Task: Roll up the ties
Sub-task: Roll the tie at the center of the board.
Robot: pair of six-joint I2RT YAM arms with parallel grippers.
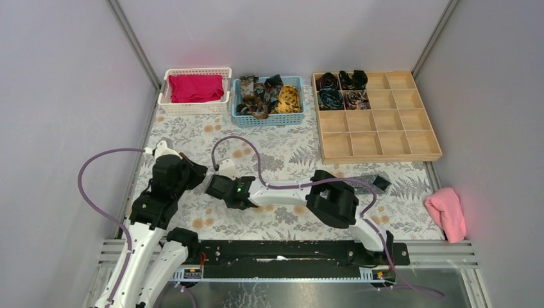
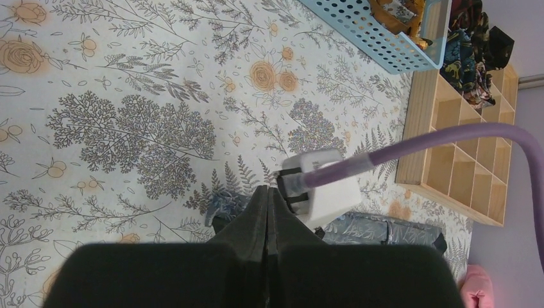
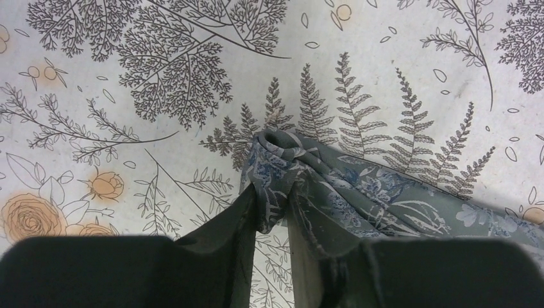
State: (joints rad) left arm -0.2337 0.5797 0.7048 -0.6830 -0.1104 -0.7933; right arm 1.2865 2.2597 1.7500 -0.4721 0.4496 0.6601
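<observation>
1. Top external view
   1. The left tool (image 1: 197,172) and the right tool (image 1: 212,186) point toward each other over the tabletop (image 1: 282,151), their tips close together.
   2. The grey tie (image 1: 380,183) lies flat on the tabletop. It runs back from the right tool under that arm, and its dark end shows well behind the tool.
   3. Far ahead of both tools, a blue basket (image 1: 266,119) holds loose ties (image 1: 269,95).
   4. Beside the basket, a wooden tray (image 1: 385,156) holds rolled ties (image 1: 343,90) in four corner compartments.

2. Left wrist view
   1. The left tool (image 2: 268,215) is fully closed, finger against finger, and grips nothing.
   2. The right arm's white wrist housing (image 2: 324,189) sits just ahead of the tips, with a purple cable (image 2: 449,135) attached.
   3. The grey tie (image 2: 385,231) lies to the tool's right.

3. Right wrist view
   1. The right tool (image 3: 272,221) stands at a narrow gap, and its fingers (image 3: 221,240) press both sides of the bunched end of the grey tie (image 3: 385,199).
   2. A small curl of fabric (image 3: 280,144) sits just beyond the fingertips.
   3. The rest of the tie spreads to the tool's right.
</observation>
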